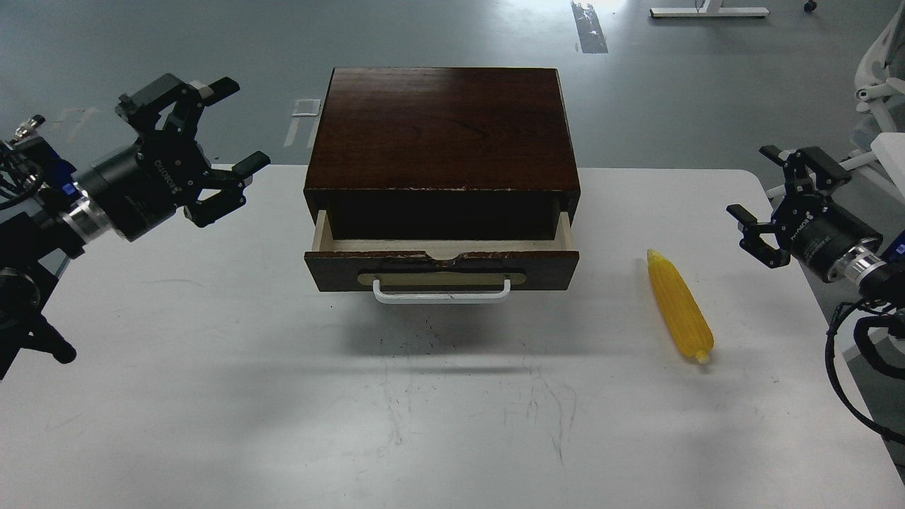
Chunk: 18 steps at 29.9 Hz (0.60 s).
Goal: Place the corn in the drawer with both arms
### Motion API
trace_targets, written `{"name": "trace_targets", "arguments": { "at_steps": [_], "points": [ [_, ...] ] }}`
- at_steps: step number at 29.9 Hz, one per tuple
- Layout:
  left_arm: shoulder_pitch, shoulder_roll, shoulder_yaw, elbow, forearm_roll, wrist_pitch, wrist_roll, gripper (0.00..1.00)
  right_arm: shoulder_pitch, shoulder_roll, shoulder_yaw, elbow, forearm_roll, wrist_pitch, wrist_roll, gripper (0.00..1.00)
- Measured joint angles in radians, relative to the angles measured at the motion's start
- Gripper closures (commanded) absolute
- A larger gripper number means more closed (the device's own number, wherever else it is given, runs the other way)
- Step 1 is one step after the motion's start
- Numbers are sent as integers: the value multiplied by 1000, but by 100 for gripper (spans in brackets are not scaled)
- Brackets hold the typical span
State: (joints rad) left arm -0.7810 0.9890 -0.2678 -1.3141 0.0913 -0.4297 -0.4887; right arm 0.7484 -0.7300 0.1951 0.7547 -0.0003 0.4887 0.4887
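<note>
The yellow corn [679, 305] lies on the white table [212, 396] to the right of the dark brown cabinet [442, 127]. The cabinet's drawer [442, 267] is pulled partly out, pale wood inside, white handle [441, 293] in front. My left gripper [237, 124] is open and empty, raised at the far left, well clear of the cabinet. My right gripper [756, 185] is open and empty at the right edge, to the right of the corn and a little beyond it.
A white office chair [880, 78] stands at the far right beyond the table. Black cables [848, 353] hang from my right arm at the table's right edge. The grey floor lies behind the table.
</note>
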Motion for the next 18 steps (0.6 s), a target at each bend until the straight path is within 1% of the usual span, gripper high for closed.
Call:
{"name": "trace_targets", "arguments": {
  "at_steps": [4,7,10,14,18],
  "points": [
    [51,-38,-9,90,-42,-50,0,1,3,-1,-8,1,-12,0,0,0],
    [88,-73,-31,155,-48,-58,0,1,6,-4,-9,2,-59,0,0,0],
    [133,-115,-81,211,-49,-59,0,1,13,-18,-10,3,-157,0,0,0],
    [179,-145,-141,238,-49,-59,0,1,28,-53,-10,12,-307,0,0,0],
    [194,-152,-157,240,-48,-59,0,1,72,-100,-10,19,-484,0,0,0]
  ]
}}
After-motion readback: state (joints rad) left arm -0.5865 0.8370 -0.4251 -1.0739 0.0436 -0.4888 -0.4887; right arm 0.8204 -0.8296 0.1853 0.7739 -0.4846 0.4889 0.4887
